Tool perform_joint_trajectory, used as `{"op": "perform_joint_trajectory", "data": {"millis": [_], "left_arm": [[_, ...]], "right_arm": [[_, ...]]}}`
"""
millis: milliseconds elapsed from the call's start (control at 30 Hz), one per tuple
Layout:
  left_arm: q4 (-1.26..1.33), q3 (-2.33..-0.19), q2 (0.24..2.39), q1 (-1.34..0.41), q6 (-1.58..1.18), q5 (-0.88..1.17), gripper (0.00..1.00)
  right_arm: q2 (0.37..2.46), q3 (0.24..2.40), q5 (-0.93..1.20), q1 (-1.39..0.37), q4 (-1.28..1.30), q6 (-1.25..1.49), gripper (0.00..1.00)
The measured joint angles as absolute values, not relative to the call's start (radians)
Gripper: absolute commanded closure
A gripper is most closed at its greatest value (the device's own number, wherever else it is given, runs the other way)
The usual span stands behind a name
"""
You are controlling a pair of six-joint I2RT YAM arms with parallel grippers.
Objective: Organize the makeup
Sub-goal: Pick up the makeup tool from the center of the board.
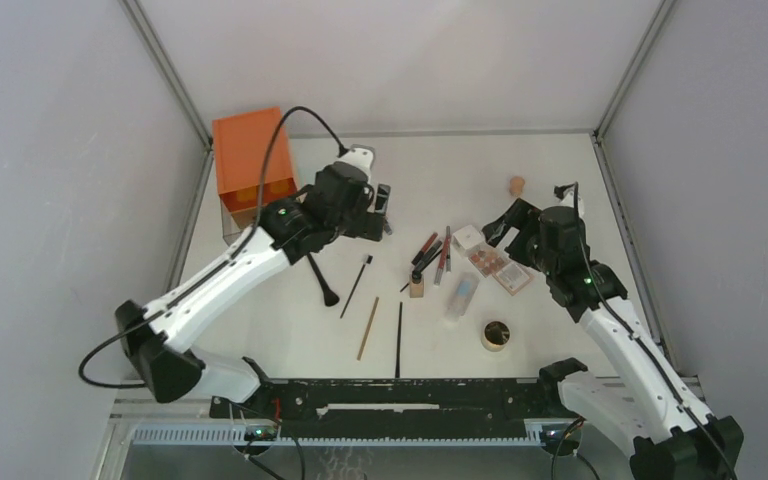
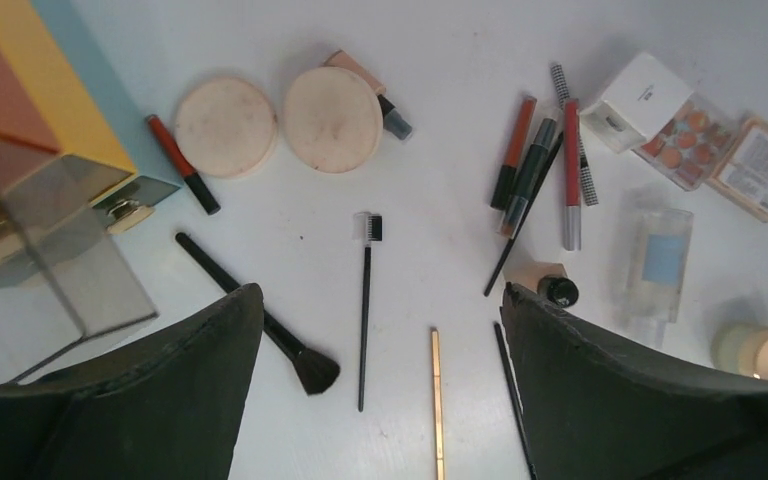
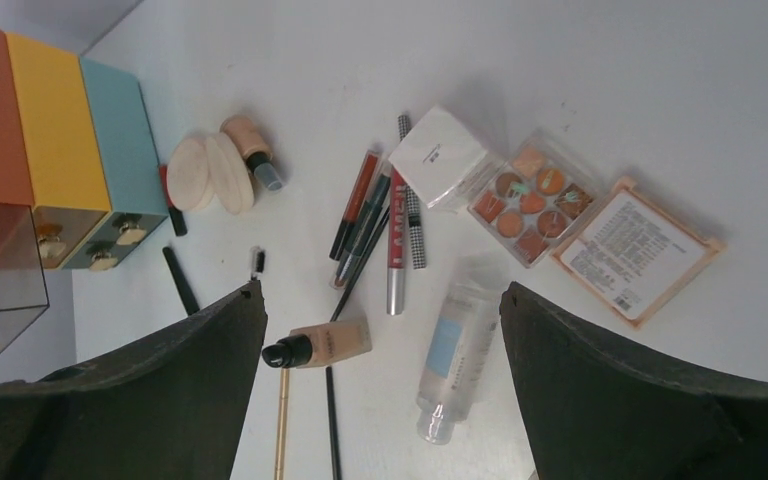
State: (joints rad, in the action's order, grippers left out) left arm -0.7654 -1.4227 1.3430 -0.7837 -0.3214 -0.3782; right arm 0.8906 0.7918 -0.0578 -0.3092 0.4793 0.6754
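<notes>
White tabletop (image 1: 440,170) was found strewn with makeup (image 1: 445,262) across the frame's centre. Left gripper (image 2: 380,335) and right gripper (image 3: 380,300) were noted wide, nothing held. Sorting was judged barely begun; descent onto one spoolie brush (image 2: 365,300) was called for.

Looked steeply down from high overhead for the top view, well away from the reddish palette (image 1: 495,265). From the left wrist, peered down close, off to that palette's left. From the right wrist, sat nearer, almost over it. Caught the palette in all three, btw.
</notes>
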Motion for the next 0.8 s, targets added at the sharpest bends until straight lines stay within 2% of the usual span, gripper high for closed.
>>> {"op": "perform_joint_trajectory", "data": {"millis": [300,500,800], "left_arm": [[-0.723,-1.541,1.606,-0.788,-0.279,-0.449,0.02],[-0.695,-1.547,1.670,-0.807,-0.250,-0.497,0.00],[-0.689,-1.543,1.737,-0.816,-0.256,-0.424,0.01]], "right_arm": [[0.775,0.775,-0.172,-0.310,0.487,0.657,0.08],[0.771,0.750,-0.194,-0.310,0.490,0.638,0.07],[0.688,0.667,-0.208,-0.310,0.437,0.632,0.07]]}}
